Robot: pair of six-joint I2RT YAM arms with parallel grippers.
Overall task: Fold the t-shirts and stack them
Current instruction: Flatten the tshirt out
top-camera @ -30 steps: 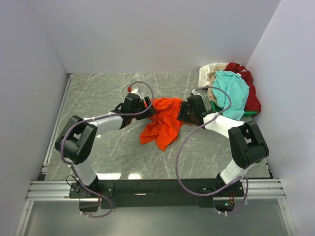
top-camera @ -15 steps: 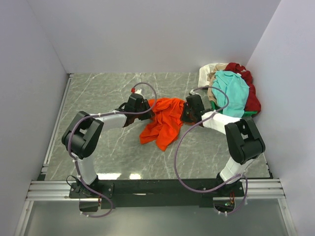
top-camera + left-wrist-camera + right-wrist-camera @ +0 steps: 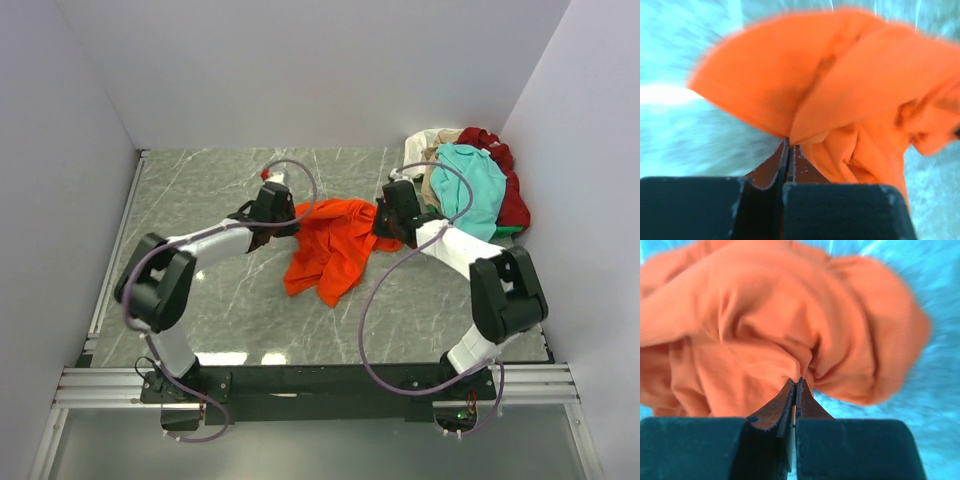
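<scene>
Orange shirt (image 3: 335,245) lies bunched on the grey table (image 3: 200,190). Left gripper (image 3: 789,146) and right gripper (image 3: 796,384) are each clamped tight on its opposite upper edges.

Bright orange t-shirt (image 3: 335,245), teal t-shirt (image 3: 470,185), dark red t-shirt (image 3: 514,205), grey marbled table (image 3: 200,190)

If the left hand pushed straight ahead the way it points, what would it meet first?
The orange t-shirt: the left hand is shut on its edge, with bunched cloth directly ahead. Beyond it the right hand seems in line, though depth is unclear.
</scene>
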